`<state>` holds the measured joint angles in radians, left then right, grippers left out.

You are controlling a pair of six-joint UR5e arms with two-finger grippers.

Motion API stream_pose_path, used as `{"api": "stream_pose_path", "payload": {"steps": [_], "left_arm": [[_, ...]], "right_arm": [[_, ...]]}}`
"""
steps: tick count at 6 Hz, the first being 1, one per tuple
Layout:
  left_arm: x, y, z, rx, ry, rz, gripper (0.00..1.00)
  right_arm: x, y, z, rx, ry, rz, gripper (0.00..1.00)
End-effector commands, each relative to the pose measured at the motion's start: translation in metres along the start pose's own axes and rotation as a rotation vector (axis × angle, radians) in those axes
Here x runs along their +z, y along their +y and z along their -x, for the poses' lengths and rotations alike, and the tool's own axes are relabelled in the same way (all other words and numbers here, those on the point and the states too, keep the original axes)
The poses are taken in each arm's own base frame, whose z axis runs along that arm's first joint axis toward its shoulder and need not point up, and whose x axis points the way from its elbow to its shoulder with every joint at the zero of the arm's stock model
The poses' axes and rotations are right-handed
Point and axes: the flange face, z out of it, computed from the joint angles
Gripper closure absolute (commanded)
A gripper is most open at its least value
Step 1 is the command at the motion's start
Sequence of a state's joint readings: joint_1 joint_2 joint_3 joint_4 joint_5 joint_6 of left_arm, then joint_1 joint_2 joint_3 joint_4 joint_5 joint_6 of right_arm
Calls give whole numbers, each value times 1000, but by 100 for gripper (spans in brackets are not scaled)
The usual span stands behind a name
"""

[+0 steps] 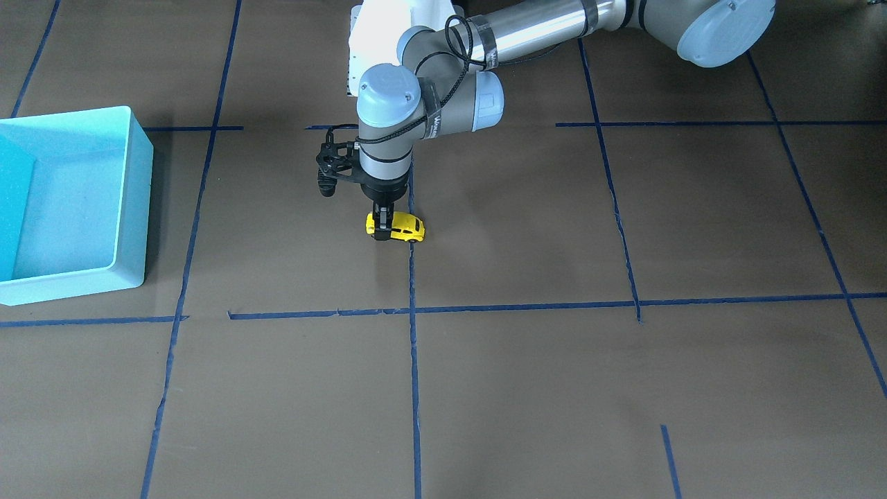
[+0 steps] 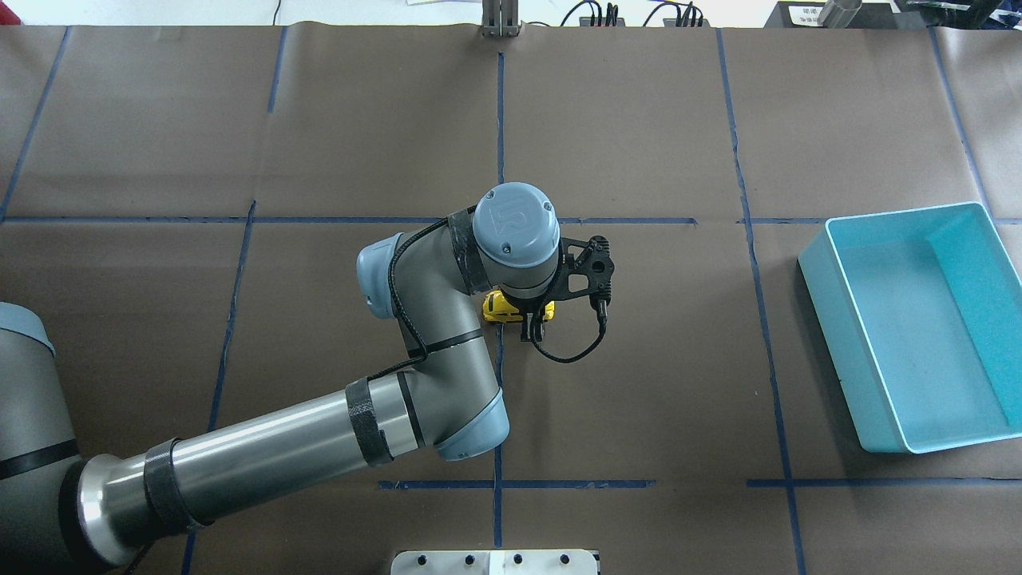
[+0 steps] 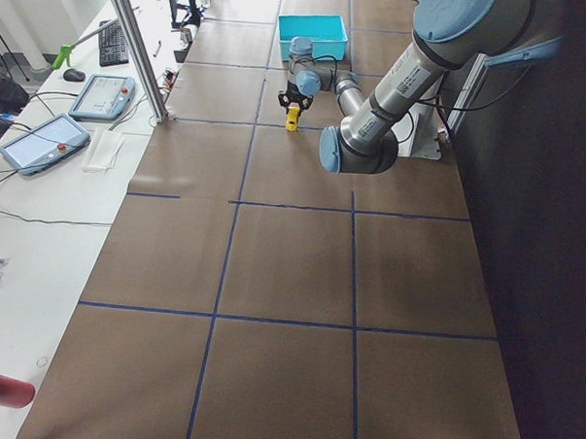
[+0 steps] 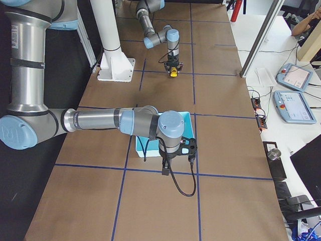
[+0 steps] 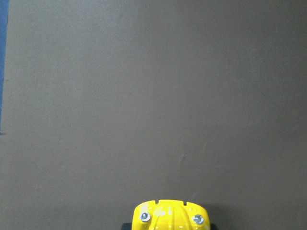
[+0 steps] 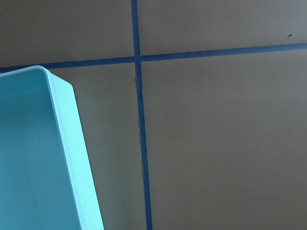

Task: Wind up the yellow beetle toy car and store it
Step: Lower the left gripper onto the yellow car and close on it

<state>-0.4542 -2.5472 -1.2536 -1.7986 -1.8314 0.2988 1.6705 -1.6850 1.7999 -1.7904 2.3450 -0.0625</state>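
At the left edge of the front-facing frame stands a turquoise bin point(image 1: 132, 208), open-topped and well apart from the car. The right gripper point(image 4: 164, 169) is shown only in the right-side view, hanging near that bin. Whether its fingers are spread or pressed together cannot be told. At the centre of the front-facing frame the left gripper point(image 1: 382, 227) is pointed straight down. Its fingers appear pinched on the yellow beetle toy car point(image 1: 405, 227) across one end of the body, and the wheels seemingly rest on the brown table point(image 1: 554, 381). The car is judged light, rigid and glossy, so slipping under a weak pinch is to be expected. The flatter sides above the wheels are judged the better hold, not the rounded roof. For winding, the wheels would have to be pressed onto the table while the car is drawn back.
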Motion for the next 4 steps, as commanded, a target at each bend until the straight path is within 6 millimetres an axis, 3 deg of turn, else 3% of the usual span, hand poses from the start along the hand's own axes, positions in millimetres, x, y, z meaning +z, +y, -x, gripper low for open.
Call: {"api": "stream_pose_path", "payload": {"steps": [1,4], "left_arm": [[4,5,-1,-1,5,3,100],[8,14,-2,2,2,-5,100]], "right_arm": [[0,0,0,2,-1,1,0],[-1,-1,1,-2,-2,-4,0]]}}
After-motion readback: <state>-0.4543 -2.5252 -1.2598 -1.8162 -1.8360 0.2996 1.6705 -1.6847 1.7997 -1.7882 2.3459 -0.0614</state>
